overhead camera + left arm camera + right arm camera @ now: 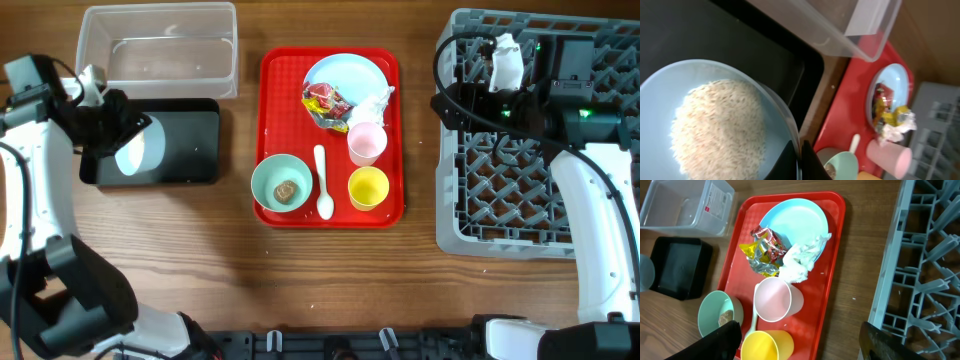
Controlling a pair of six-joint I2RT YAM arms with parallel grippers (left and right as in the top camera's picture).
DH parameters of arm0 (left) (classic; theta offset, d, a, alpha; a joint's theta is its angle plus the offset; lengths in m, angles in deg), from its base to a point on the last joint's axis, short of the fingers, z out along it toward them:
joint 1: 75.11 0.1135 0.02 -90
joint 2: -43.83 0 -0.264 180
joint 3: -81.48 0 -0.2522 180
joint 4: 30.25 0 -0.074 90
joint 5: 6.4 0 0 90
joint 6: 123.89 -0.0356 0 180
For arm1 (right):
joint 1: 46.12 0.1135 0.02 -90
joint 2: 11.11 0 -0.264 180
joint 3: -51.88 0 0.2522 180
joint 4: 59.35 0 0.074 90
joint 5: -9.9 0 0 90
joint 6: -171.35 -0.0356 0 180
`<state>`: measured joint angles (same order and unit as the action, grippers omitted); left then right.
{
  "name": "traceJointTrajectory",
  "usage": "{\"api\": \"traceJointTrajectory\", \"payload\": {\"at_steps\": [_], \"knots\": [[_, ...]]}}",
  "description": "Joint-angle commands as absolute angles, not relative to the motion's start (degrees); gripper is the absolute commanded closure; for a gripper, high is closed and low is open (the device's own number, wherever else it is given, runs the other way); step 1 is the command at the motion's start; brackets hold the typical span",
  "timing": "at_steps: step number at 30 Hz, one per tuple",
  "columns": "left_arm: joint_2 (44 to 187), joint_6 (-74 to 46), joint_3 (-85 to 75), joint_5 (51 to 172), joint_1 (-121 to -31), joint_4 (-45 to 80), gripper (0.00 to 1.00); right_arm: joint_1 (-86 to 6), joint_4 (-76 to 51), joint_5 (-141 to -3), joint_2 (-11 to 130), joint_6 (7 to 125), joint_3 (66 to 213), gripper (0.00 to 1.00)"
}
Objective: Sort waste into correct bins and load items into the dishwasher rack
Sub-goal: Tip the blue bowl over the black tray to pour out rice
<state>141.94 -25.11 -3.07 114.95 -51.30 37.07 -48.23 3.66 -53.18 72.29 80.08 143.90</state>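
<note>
Left fingers: the left gripper [801,161] is pinched tight on the rim of the round light-blue bowl [715,100].
Load: loose white rice grains [715,132] are heaped inside.
Place: the bowl is held over the shallow black rectangular tray [755,45].
Handling: probably light, stiff and slick. The thin rim pinch could twist, so tip slowly.
Right fingers: the right gripper [799,330] is spread and empty, by the large grey lattice dishwasher rack [920,255].

The serving tray [285,120] holding the plate [355,72] sits on the counter [330,280] between tub [232,60] and shallow tray [200,150], left, and rack [500,200], right.
</note>
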Motion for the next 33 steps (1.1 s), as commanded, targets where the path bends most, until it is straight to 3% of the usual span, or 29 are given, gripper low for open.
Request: {"api": "traceJointTrajectory", "payload": {"at_steps": [1,13,19,22,33], "knots": [[146.68,-29.85,-3.5,126.43,-47.62,35.26,0.96,-47.94,3.62,-54.63,72.92,80.08,144.81,0.22],[155.73,-33.94,-3.5,153.05,-40.3,25.69,0.96,-47.94,5.02,-56.35,72.92,79.88,144.81,0.22],[157.24,-35.25,-3.55,155.3,-36.94,26.06,0.96,-47.94,5.26,-56.35,72.92,79.79,144.81,0.22],[157.67,-38.18,-3.55,163.78,-36.94,25.84,0.96,-47.94,5.59,-56.35,72.92,79.7,144.81,0.22],[167.95,-41.2,-3.57,173.92,-36.94,24.66,0.96,-47.94,6.42,-56.33,72.92,79.66,144.81,0.23]]}}
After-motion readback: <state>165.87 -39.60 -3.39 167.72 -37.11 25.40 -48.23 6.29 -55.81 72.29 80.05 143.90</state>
